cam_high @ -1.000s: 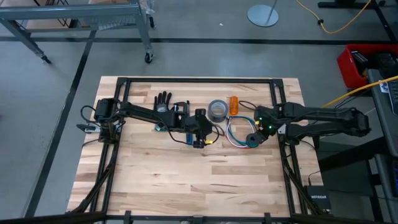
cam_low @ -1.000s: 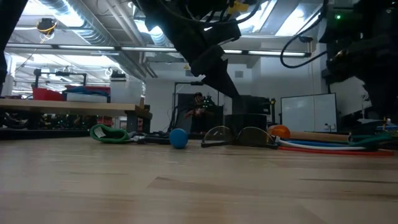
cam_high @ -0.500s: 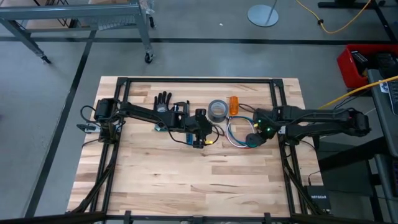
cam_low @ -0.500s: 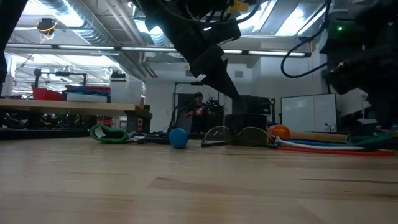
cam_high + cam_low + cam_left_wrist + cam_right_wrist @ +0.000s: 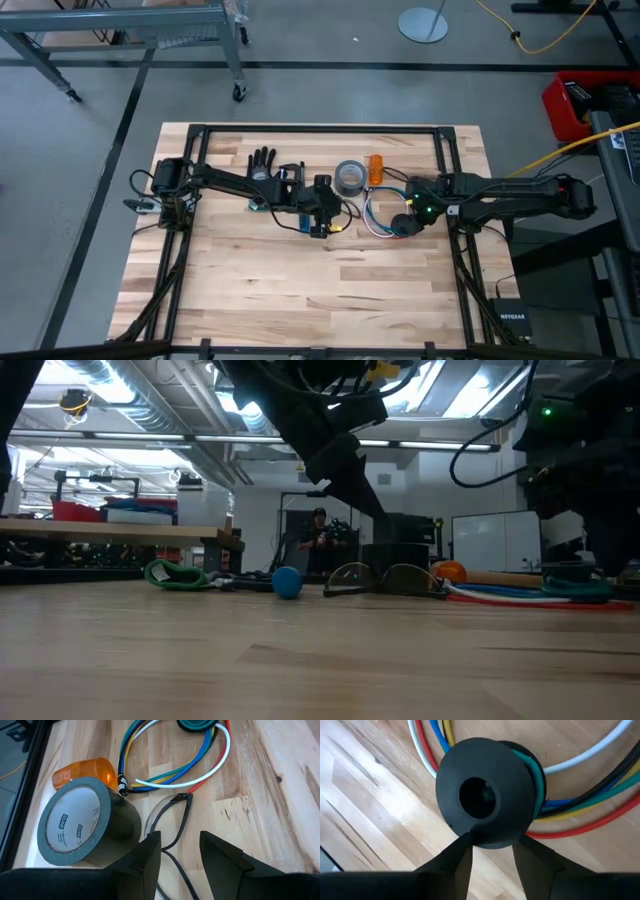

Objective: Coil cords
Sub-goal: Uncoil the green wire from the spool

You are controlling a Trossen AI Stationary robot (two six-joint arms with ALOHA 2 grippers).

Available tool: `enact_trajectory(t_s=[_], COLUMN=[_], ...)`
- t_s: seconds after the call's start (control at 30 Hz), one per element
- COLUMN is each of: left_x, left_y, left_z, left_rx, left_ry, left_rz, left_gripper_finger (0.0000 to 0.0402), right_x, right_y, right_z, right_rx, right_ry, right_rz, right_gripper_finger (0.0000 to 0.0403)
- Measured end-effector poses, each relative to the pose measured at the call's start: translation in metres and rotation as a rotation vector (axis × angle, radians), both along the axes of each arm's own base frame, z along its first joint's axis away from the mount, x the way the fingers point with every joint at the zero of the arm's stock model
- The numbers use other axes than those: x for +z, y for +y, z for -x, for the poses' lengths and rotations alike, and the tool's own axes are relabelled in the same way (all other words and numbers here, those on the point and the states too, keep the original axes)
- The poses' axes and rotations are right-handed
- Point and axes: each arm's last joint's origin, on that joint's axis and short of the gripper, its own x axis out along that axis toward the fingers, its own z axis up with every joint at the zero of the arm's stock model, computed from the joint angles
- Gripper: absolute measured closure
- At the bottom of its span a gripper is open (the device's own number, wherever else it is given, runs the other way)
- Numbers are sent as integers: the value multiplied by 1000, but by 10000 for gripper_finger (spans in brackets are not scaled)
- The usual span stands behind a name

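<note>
You are looking at two legible markings. The tape roll (image 5: 82, 825) is showing "ULINE" printed twice on its inner core, seen from the left wrist. The black box (image 5: 510, 318) at the table's right edge is showing "NETGEAR" in white letters, seen from above. Nothing else is reading clearly.

White, blue, red cords (image 5: 175, 770)

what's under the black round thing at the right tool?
Under the black round piece lie the cords: white, blue, yellow, red, green and black strands pass beneath it on the table. Where they run under it is covered. The right tool is coming down to it.
</note>
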Motion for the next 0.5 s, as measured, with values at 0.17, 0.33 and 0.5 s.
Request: enact_trajectory(t_s=[0.17, 0.33, 0.5], left_x=[0, 0, 0], left_y=[0, 0, 0], left_z=[0, 0, 0], left_rx=[0, -1, -1], left_ry=[0, 0, 0], left_rz=[0, 0, 0], left_gripper_finger=[274, 274, 274], right_x=[0, 3, 5], right_y=[0, -2, -4], right_z=[-1, -8, -12], right_rx=[0, -3, -11], right_ry=[-8, -86, -131], right_rz=[2, 26, 57], right_gripper_finger=[260, 260, 290])
